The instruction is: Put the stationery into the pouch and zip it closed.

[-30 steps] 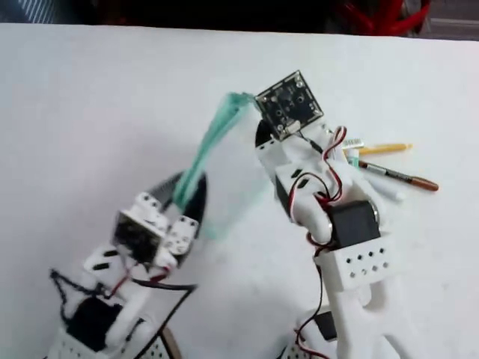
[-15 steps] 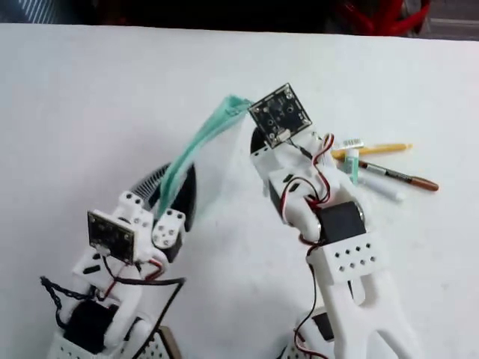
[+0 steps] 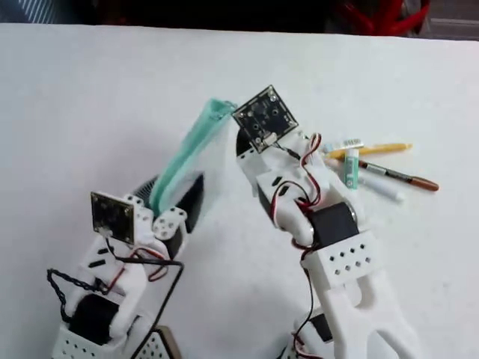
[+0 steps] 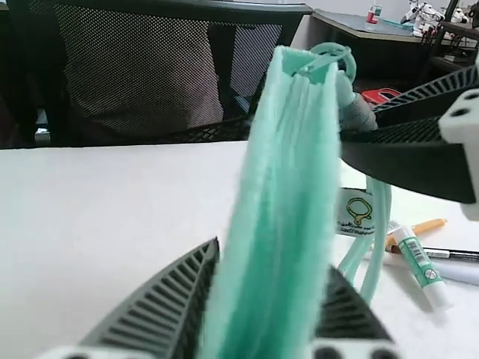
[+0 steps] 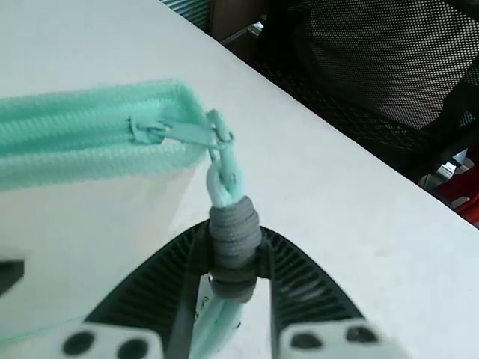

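Pouch: The green mesh pouch [image 3: 183,153] hung edge-up above the table [image 3: 90,90], stretched between the two arms.
Left gripper: The left gripper [image 4: 271,258] was clamped on the near end of the pouch, with the fabric pressed between its dark fingers.
Right gripper: The right gripper [image 5: 233,239] was closed on the grey-wrapped pull cord [image 5: 233,250], which ran through a ring to the zip slider [image 5: 146,131] at the pouch's far end.
Stationery: The stationery [image 3: 374,168] lay on the table beside the right arm, apart from the pouch. It included a yellow pen [image 3: 382,149], a brown-tipped pen [image 3: 397,176] and a green-and-white tube [image 3: 350,166].
Change: Over the last second both arms had carried the pouch toward the left arm's side. Its far end had drawn away from the stationery, and both grips had held. The stationery had not moved.
Zip state: The slider sat close to the far end. Whether the mouth lay open behind it could not be told.
Meaning for the task: The work probably stood at handling the zip, with no item yet loaded. Filling and final closing remained. The growing gap between pouch and pens suggested that a longer carry would be needed.
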You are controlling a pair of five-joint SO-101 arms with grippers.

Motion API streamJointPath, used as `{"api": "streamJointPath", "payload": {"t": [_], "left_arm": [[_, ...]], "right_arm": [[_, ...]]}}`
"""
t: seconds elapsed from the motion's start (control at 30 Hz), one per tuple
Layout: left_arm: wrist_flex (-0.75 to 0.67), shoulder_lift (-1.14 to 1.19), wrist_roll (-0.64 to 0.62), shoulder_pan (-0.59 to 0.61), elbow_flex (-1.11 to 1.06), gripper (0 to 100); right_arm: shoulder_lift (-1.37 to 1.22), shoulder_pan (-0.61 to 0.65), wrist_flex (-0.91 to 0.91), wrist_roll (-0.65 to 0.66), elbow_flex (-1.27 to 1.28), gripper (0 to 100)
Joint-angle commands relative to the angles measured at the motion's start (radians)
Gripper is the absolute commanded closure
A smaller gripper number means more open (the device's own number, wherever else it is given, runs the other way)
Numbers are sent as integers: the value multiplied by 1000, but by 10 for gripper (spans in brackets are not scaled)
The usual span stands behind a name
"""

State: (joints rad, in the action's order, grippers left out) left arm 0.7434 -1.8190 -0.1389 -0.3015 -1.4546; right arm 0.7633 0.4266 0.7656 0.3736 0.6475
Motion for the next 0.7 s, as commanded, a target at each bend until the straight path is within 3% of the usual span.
{"api": "streamJointPath", "payload": {"t": [0.0,0.33,0.67], "left_arm": [[-29,-8,5,5,3,962],[-138,-8,5,2,-94,977],[-135,-8,6,8,-95,978]], "right_arm": [[15,-16,-5,2,-52,980],[48,27,205,-6,-293,980],[27,237,375,2,-370,980]]}}
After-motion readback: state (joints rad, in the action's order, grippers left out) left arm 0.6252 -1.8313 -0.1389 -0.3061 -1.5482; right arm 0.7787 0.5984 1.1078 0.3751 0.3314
